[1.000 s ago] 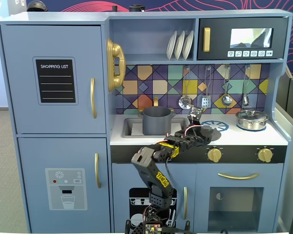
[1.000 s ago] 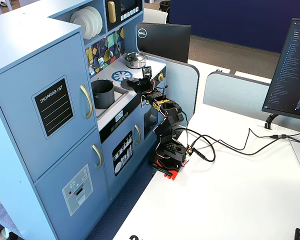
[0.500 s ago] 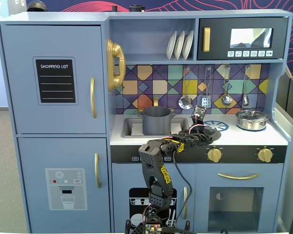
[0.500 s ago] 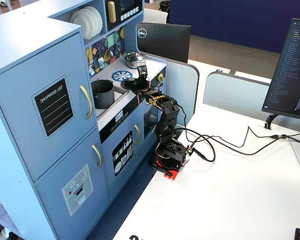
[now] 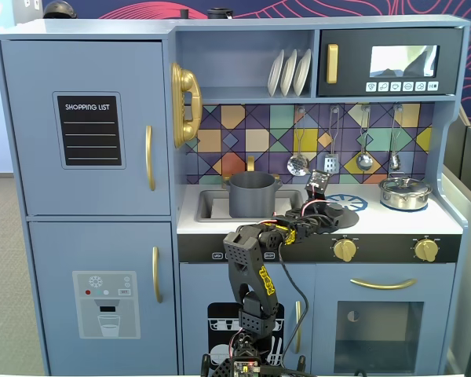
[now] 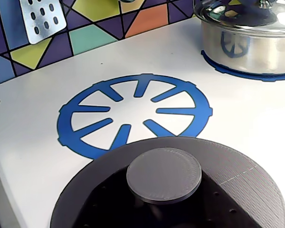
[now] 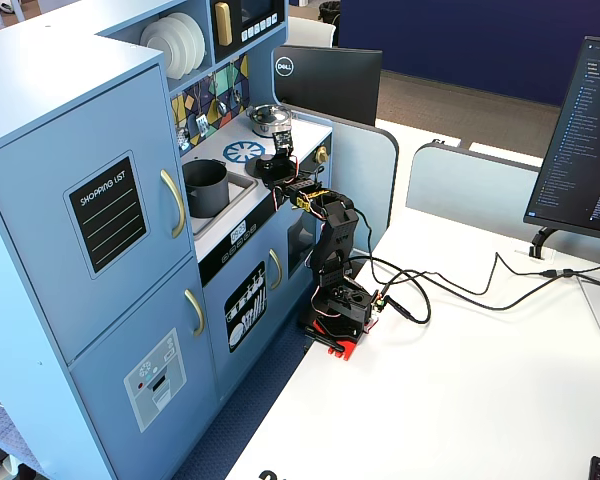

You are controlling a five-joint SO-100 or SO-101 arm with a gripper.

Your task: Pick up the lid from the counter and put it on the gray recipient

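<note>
Up close, lid [image 6: 171, 190] overlapping burner print [image 6: 133, 111] edge, open counter [image 6: 242, 123] beyond; claw state unclear.

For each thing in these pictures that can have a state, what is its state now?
Flat round dark gray matte lid: lying flat on the pale counter, overlapping the near edge of the blue burner print.
Matte dark gray pot: upright in the sink recess, uncovered.
Shiny steel pot: lid on.
Claw: at the lid; open or shut, cannot tell.
Blue cabinet doors: closed.
</note>
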